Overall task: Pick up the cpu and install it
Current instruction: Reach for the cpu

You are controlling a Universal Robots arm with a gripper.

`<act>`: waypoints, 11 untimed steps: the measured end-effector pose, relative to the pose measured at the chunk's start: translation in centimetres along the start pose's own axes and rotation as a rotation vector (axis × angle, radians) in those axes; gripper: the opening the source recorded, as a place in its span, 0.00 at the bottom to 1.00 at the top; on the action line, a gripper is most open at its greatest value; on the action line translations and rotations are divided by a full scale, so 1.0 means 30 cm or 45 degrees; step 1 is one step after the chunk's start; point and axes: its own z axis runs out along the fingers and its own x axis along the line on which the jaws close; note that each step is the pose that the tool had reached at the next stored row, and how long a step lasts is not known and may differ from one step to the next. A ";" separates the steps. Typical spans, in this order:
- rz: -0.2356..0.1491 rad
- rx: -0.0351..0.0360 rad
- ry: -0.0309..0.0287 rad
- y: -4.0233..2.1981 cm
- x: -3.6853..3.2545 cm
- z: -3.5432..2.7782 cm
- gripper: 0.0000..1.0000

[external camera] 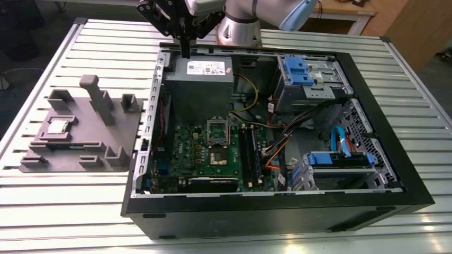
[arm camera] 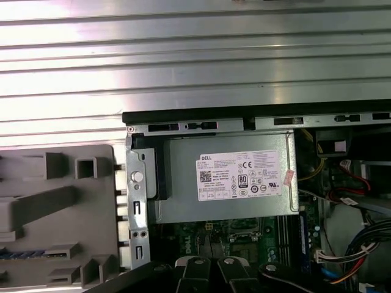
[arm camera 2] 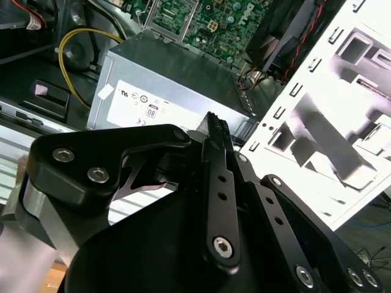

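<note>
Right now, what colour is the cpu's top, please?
The cpu is silver-grey, clearest in the exterior view.

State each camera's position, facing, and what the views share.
Exterior view: off the arm, looking down into the open case; arm and gripper show.
Second wrist view: at the wrist, looking past the gripper at the power supply.
First wrist view: at the wrist, above the power supply; gripper shows.
Shared: the power supply.

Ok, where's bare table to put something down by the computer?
Bare ribbed metal table lies between the grey moulded parts tray and the exterior view's lower left corner, and at that view's right of the black computer case. Inside the case is crowded: green board, cables; the tray holds the small silver square cpu.
</note>
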 end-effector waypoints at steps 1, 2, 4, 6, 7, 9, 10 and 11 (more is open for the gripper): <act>0.000 0.0000 0.0001 0.000 0.002 0.000 0.10; 0.000 0.0000 0.0001 0.000 0.004 0.000 0.10; 0.000 0.0001 0.0003 -0.001 0.007 0.001 0.10; 0.000 0.0000 0.0005 -0.001 0.011 0.001 0.10; 0.000 0.0001 0.0006 -0.001 0.013 0.001 0.10; 0.000 0.0001 0.0010 -0.001 0.016 0.002 0.10; 0.000 0.0001 0.0011 -0.001 0.017 0.002 0.10; 0.000 0.0001 0.0013 -0.001 0.019 0.002 0.10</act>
